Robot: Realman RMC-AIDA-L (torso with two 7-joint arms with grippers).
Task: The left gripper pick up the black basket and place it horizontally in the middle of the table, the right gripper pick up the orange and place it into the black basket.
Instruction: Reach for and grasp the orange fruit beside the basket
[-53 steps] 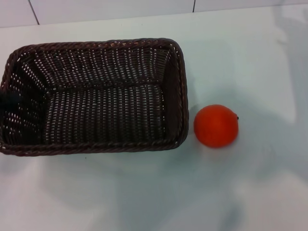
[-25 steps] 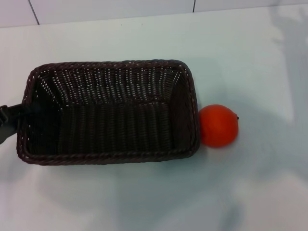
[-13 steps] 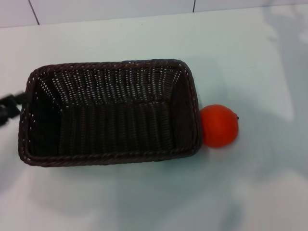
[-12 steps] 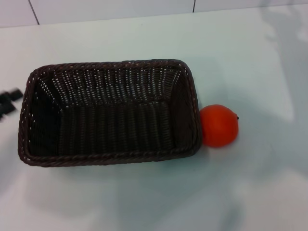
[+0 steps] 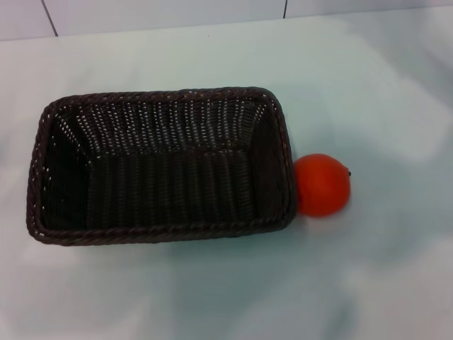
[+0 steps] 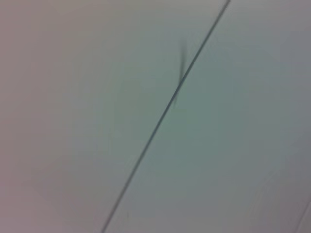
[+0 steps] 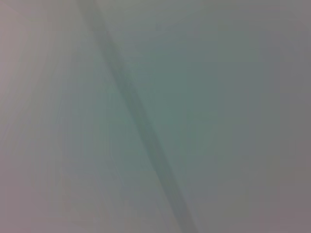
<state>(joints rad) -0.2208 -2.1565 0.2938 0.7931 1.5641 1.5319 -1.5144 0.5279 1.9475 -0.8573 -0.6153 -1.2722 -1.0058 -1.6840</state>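
The black basket (image 5: 159,166) lies lengthwise across the pale table (image 5: 226,290) in the head view, left of centre, open side up and empty. The orange (image 5: 322,184) sits on the table against the basket's right end, touching its rim. Neither the left gripper nor the right gripper shows in any view. Both wrist views show only a pale surface with a dark line across it.
A tiled wall (image 5: 163,14) with dark seams runs along the table's far edge. Bare table lies in front of the basket and to the right of the orange.
The basket was shifted right and toward me until it met the orange. The left gripper let go of its left end and drew out of view to the left.
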